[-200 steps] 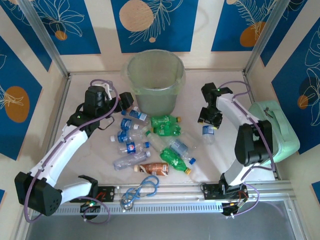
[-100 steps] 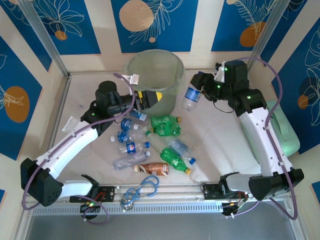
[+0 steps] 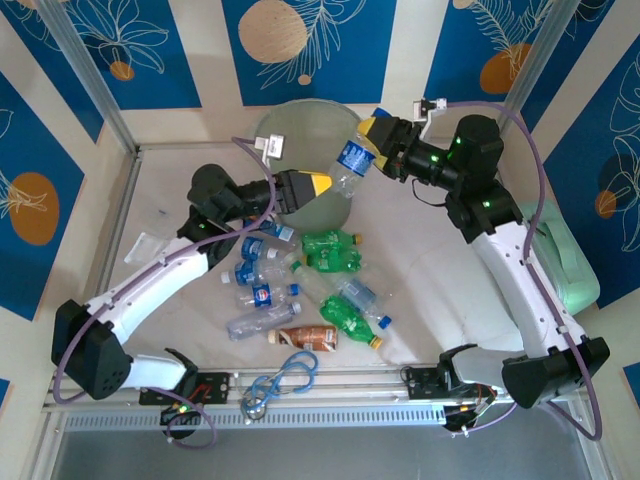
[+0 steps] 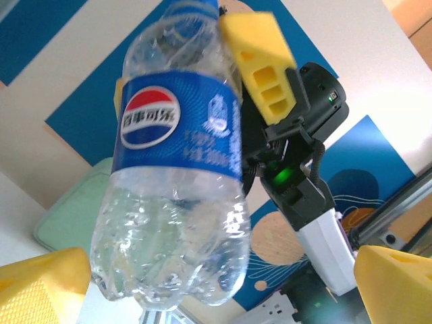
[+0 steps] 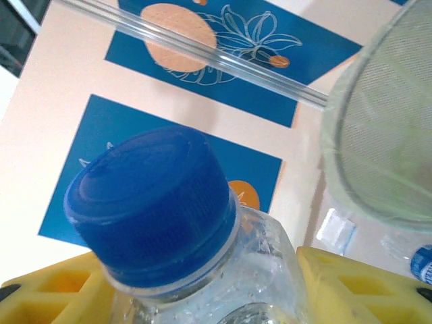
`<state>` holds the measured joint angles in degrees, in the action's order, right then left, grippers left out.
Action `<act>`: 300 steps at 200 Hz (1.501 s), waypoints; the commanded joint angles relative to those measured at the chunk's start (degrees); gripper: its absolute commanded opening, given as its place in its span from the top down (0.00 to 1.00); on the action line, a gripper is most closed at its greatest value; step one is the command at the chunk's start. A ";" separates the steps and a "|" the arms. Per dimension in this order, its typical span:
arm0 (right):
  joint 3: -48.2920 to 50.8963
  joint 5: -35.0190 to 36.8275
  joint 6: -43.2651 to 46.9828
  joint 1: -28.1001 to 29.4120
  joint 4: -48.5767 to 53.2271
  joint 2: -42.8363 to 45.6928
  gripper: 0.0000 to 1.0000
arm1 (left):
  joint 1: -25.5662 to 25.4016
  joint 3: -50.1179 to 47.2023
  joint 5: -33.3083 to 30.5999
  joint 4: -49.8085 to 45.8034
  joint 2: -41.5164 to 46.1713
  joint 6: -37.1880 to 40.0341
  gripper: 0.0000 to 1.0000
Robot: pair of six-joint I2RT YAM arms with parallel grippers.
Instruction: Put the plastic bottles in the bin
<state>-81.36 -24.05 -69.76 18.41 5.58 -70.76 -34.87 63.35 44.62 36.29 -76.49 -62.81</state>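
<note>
From above, we see the right gripper clasping a clear, blue-labelled bottle by its neck; the bottle hangs tilted, cap uppermost, over the right side of the bin. The left gripper hovers at the bin's near side, just beside the bottle, its yellow jaws spread and holding nothing. The other bottles lie heaped on the table near the bin, between the two arms; we make out clear ones with blue labels, green ones and a brown one. A looped cable lies at the near edge; a mint case stands at the right.

From the left wrist, we see its own fingertips far apart at the bottom corners with nothing gripped; the bottle hangs before them in the air, its label facing us; one yellow finger of the right gripper presses beside its neck; the case shows behind.

From the right wrist, we see the blue cap rising between the two yellow fingers, which close on the neck below it; the bin's rim curves at the right.
</note>
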 commanded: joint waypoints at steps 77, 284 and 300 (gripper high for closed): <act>1.74 -0.85 -5.04 4.33 -10.07 -0.86 0.40 | -1.87 0.27 2.55 11.22 -3.27 -5.64 0.10; -14.04 14.46 10.50 -3.91 32.55 0.96 0.01 | -0.59 6.17 -4.35 -17.15 0.52 13.64 0.49; -13.65 17.12 12.16 -7.01 38.84 2.29 0.01 | -0.31 10.12 -9.43 -28.23 1.30 21.68 0.48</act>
<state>-93.69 -13.67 -63.48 15.18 26.15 -70.70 -35.83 67.20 42.65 27.24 -78.65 -56.14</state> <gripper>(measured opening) 0.991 0.619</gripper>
